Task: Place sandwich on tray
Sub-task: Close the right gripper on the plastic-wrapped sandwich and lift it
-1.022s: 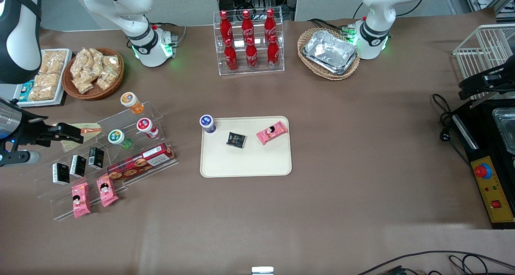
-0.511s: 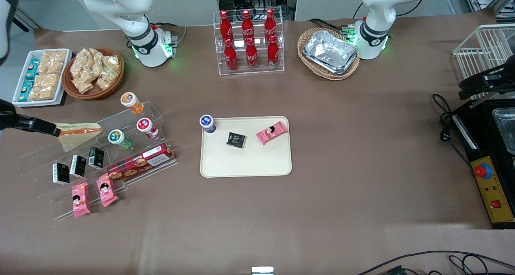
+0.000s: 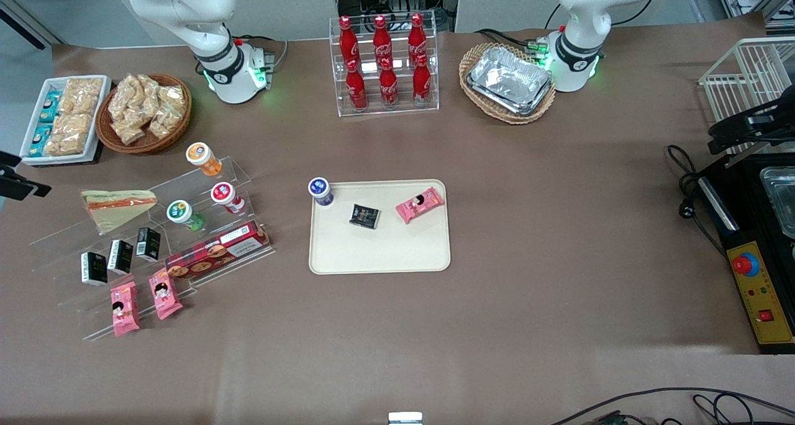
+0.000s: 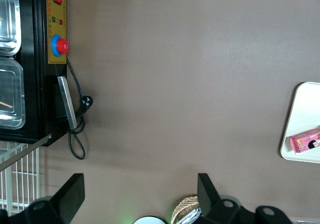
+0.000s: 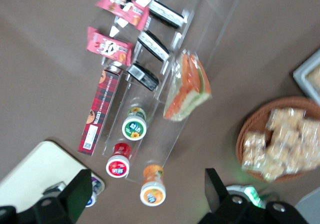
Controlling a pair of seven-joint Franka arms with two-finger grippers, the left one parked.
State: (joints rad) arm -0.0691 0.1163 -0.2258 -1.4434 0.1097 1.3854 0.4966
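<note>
The sandwich (image 3: 118, 206), a wrapped wedge with orange and green filling, lies on the upper step of a clear acrylic stand (image 3: 205, 182) toward the working arm's end of the table; it also shows in the right wrist view (image 5: 186, 88). The cream tray (image 3: 379, 257) lies mid-table and holds a blue-capped bottle (image 3: 320, 191), a black packet (image 3: 364, 215) and a pink packet (image 3: 420, 204). My gripper (image 5: 147, 194) is open and empty, high above the stand. In the front view only a dark part of the gripper (image 3: 18, 186) shows at the frame edge, apart from the sandwich.
The stand also carries an orange-capped bottle (image 3: 202, 158), a red-capped one (image 3: 225, 196), a green-capped one (image 3: 181, 214), a red biscuit box (image 3: 217, 251), black packets (image 3: 121, 256) and pink packets (image 3: 143, 301). A snack basket (image 3: 146, 111) and a white snack dish (image 3: 62, 120) stand nearby.
My gripper has drawn away from the sandwich toward the working arm's end of the table and almost left the front view. The sandwich stays on the stand.
</note>
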